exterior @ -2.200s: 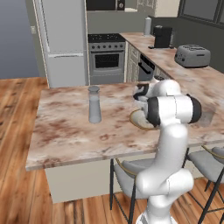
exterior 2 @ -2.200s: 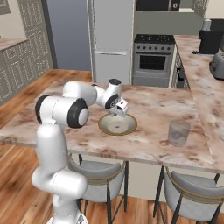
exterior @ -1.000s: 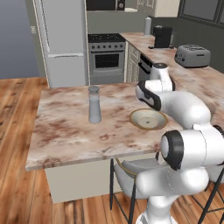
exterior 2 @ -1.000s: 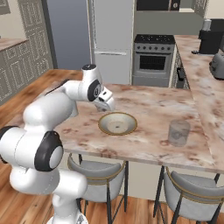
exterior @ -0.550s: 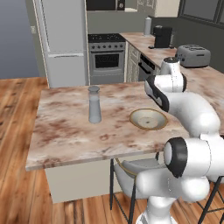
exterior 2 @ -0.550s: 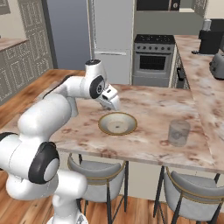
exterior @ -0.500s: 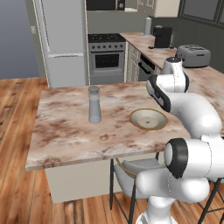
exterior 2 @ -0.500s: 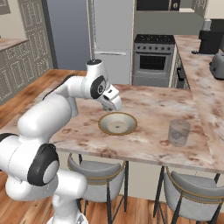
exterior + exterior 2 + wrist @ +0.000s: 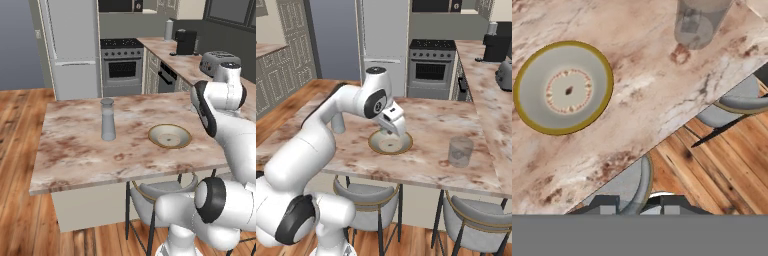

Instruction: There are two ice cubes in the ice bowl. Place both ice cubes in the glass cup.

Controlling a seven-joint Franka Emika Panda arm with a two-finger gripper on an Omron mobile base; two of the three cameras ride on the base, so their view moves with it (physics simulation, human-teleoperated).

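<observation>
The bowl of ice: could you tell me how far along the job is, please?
Done: the bowl looks empty in the hand view, so both cubes seem to be out of it. In hand: the gripper is open above the counter; it holds no cube. Left: the glass is too blurred to confirm any ice inside.

Looking down from the hand, you see the ice bowl point(image 9: 562, 87) on the marbled surface point(image 9: 642, 85), with no cube visible inside it. The glass cup point(image 9: 698, 21) stands well apart from it. Past the surface's edge are grey stool seats point(image 9: 739, 102) over the wooden floor point(image 9: 722, 170).
</observation>
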